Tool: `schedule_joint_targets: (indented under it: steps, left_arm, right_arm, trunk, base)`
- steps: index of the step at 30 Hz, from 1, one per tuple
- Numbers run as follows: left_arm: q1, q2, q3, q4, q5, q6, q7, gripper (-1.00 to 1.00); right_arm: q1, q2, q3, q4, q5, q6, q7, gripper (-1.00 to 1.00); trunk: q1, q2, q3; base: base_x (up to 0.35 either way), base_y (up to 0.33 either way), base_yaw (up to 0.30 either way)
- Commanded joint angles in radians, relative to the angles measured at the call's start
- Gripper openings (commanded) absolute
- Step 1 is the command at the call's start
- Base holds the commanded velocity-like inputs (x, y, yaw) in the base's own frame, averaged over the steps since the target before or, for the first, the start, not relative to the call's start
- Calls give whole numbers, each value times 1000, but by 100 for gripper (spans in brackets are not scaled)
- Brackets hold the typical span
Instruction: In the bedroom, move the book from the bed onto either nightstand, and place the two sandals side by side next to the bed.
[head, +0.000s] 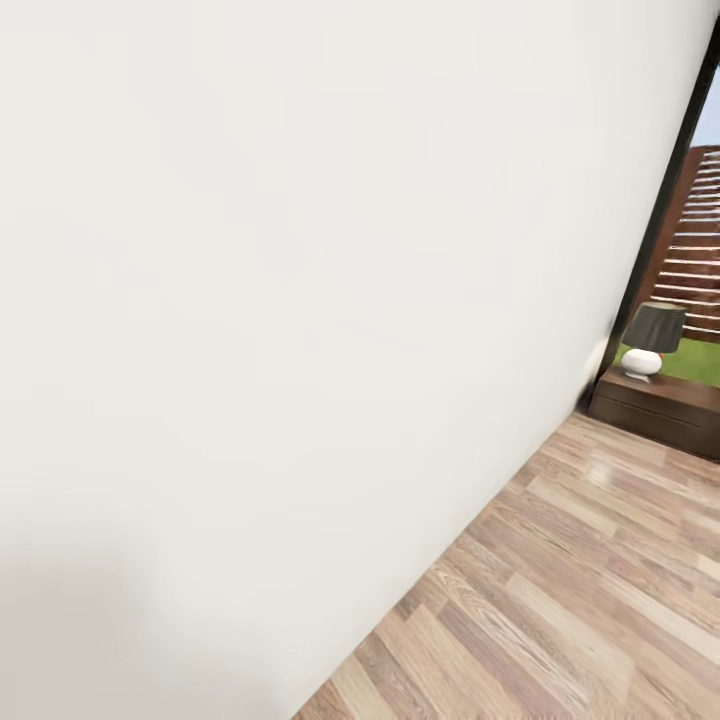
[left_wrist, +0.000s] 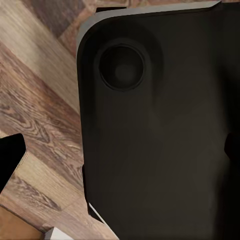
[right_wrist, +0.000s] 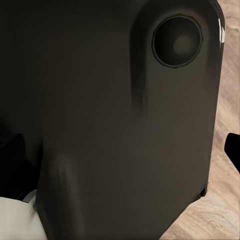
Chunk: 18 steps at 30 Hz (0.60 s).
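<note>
A white wall (head: 250, 300) looms over the plank floor (head: 560, 600); a low dark cabinet (head: 660, 405) holds 1 lamp (head: 652, 340). Book, bed and sandals are unseen. Apparently still travelling, the robot must next turn to find the bed. Jaw states cannot be told.

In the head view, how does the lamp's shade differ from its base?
The shade is dark and tapered, narrower at the top than at the bottom; the base is white and rounded. The shade is wider and taller than the base. The shade sits on top, while the base rests on the dark wooden cabinet. Both belong to one small lamp beside the white wall.
</note>
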Motion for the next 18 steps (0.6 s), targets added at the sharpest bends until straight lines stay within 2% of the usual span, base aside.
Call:
schedule_joint_targets:
  steps: [1, 12, 18]
  left_arm:
    - [0, 0, -1, 1, -1, -3, 0, 100]
    - [0, 2, -2, 1, -1, -3, 0, 100]
    - [0, 2, -3, 1, -1, -3, 0, 100]
  right_arm:
    - [-1, 0, -5, 0, -1, 0, 1, 100]
    - [0, 0, -5, 0, -1, 0, 1, 100]
    - [0, 0, -4, 0, -1, -1, 2, 100]
  trunk:
    - [0, -1, -1]
    - [0, -1, -1]
    - [0, -1, -1]
  base:
    - [6, 16, -294]
    - [2, 5, -290]
    - [0, 1, -124]
